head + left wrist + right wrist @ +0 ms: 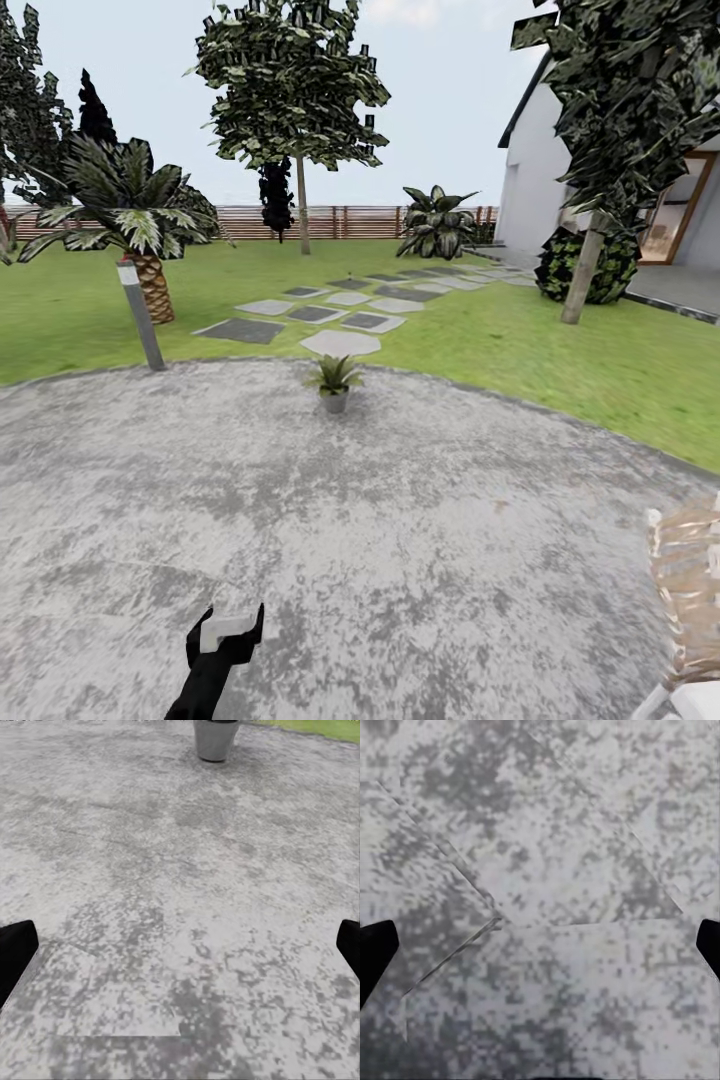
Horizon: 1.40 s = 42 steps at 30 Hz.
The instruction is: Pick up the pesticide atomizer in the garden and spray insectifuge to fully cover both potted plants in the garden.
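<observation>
At the far edge of the round grey paving (400, 560) stands one potted plant (333, 382), a small green rosette in a tiny grey pot, upright, just short of where the lawn (600, 360) begins; its pot also shows in the left wrist view (215, 739). Beyond the plant, pale and dark stepping stones (340, 343) lead away across the grass toward a brown slatted fence (340, 222). A short grey post lamp (140, 315) leans at the paving's rim off to the plant's left, with a palm (135, 215) just behind it. A wicker seat (690, 590) sits on the paving, well apart from the plant and nearer the robot. The left gripper (228, 632) hangs low over bare paving, well short of the plant, fingers spread apart with nothing between them. The right gripper (540, 945) looks down on the paving, its dark fingertips (375, 952) wide apart too.
</observation>
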Motion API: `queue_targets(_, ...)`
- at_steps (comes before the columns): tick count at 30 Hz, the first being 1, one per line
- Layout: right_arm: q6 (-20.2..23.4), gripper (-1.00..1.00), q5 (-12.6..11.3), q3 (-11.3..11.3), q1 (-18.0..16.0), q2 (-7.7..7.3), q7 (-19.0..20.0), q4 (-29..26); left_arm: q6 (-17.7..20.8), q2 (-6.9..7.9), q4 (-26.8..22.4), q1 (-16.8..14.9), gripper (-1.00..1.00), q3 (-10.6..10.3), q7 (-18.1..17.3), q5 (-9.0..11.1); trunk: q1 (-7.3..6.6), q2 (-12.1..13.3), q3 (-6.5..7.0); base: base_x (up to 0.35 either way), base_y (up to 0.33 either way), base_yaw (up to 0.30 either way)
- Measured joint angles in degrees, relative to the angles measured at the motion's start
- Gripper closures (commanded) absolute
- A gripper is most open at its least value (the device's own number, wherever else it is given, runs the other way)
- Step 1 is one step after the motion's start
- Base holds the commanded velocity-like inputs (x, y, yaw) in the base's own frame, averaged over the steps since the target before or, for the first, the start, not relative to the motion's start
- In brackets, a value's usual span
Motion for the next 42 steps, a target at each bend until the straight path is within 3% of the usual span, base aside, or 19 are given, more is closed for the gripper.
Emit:
queue_targets(35, -0.01, -1.00, 0.00, 0.00, 0.00, 0.00, 0.00, 0.02, 0.00, 0.00, 0.00, 0.00, -1.00, -0.06, -0.01, -0.01, 0.00, 0.00, 0.00, 0.323, 0.102, 0.045)
queue_targets(42, 0.00, -1.00, 0.00, 0.00, -0.01, 0.01, 0.00, 0.03, 0.01, 0.01, -0.02, 0.02, -1.00, -0.05, 0.01, 0.00, 0.00, 0.00, 0.00, 0.323, 0.114, 0.229)
